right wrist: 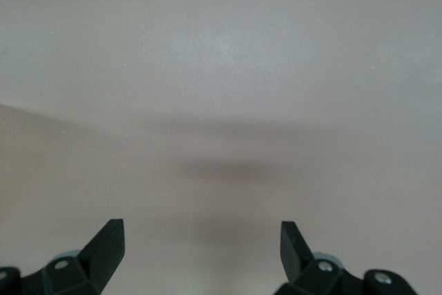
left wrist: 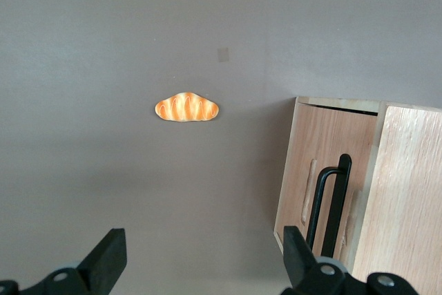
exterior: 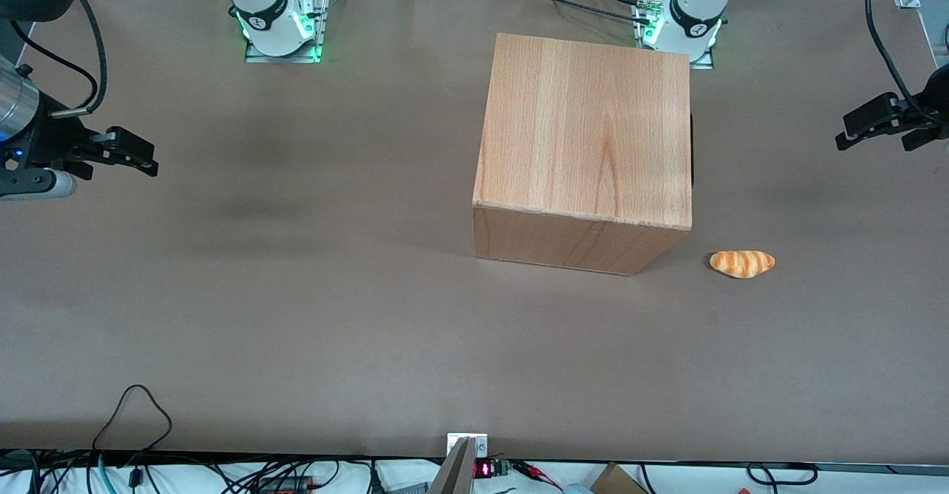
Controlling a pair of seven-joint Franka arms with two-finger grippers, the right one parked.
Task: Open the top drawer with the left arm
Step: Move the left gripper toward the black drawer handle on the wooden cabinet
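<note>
Front view – cabinet: you see the wooden cabinet [exterior: 586, 145] standing on the brown table [exterior: 296, 294], its plain top and one side facing you; its drawer fronts are not visible to you here.
Front view – gripper: your left gripper [exterior: 845, 134] hangs above the table at the working arm's end, well apart from the cabinet.
Front view – bread: a small bread roll [exterior: 742, 263] lies near the cabinet's corner, nearer the camera.
Left wrist view – top drawer: the top drawer [left wrist: 324, 164] sits shut, its black bar handle [left wrist: 331, 202] untouched.
Left wrist view – hand: your fingers [left wrist: 107, 257] stand wide apart, holding nothing.
Left wrist view – bread: the roll [left wrist: 186, 108] lies apart from the drawer front.
</note>
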